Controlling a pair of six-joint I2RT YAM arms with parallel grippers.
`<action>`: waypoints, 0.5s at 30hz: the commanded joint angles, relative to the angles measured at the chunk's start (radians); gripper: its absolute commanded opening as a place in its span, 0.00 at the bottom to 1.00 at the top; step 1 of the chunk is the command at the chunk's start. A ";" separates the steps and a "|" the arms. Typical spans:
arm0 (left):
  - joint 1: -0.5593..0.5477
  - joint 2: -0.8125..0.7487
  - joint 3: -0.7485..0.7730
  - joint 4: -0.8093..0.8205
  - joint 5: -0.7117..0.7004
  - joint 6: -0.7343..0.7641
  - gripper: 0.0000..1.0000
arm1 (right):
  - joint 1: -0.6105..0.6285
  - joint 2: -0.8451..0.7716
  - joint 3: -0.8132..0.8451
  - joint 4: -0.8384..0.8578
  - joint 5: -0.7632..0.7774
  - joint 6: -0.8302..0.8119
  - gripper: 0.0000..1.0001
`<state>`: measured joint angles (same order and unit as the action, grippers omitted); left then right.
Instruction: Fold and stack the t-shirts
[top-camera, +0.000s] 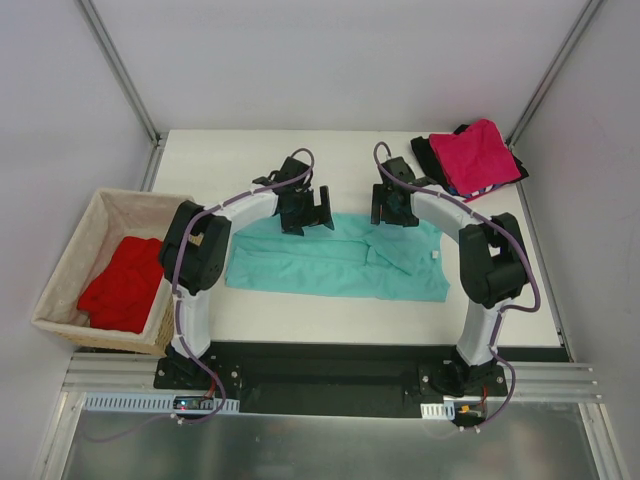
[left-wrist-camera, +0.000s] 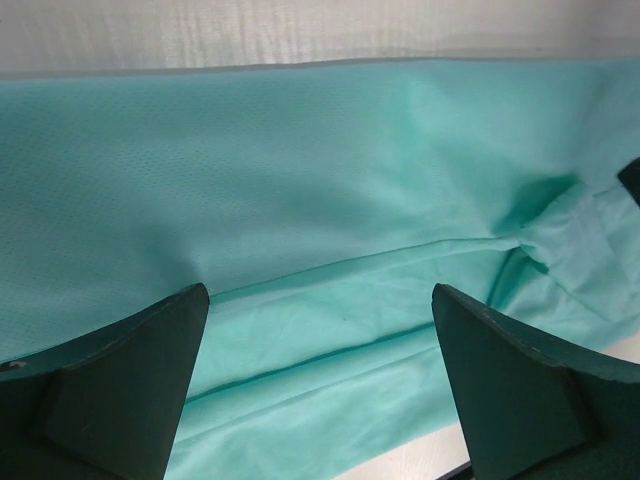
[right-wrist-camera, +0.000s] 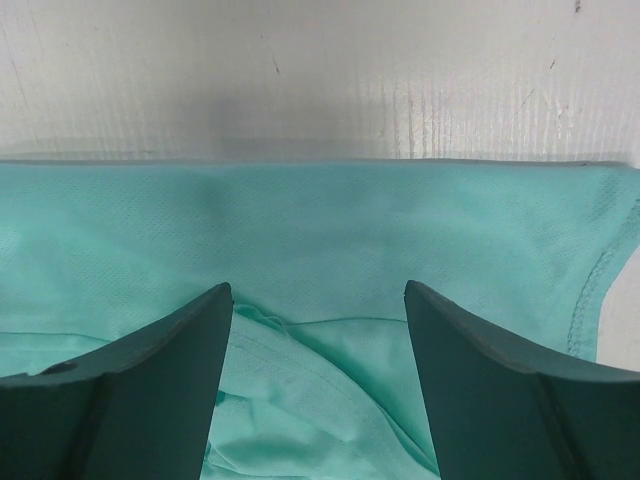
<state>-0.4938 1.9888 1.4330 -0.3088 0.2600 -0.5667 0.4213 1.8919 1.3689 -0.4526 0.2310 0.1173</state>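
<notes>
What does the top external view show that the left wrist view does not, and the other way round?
Only the top external view shows the basket holding the red shirt, the magenta shirt at the far right corner, and the right gripper. Only the left wrist view shows the cloth's fine weave and fold creases up close. Both show the teal shirt lying on the table and the left gripper open over it.
</notes>
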 joint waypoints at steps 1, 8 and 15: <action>-0.002 0.031 0.030 -0.050 -0.059 0.027 0.95 | -0.006 -0.008 0.033 -0.006 0.014 -0.015 0.73; -0.002 0.068 0.029 -0.050 -0.050 0.022 0.95 | -0.006 -0.010 0.029 -0.012 0.011 -0.018 0.74; -0.002 0.067 0.030 -0.049 -0.047 0.021 0.95 | -0.001 0.015 0.033 -0.011 0.004 -0.010 0.74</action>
<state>-0.4938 2.0281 1.4487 -0.3279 0.2283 -0.5606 0.4206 1.8927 1.3689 -0.4534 0.2302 0.1135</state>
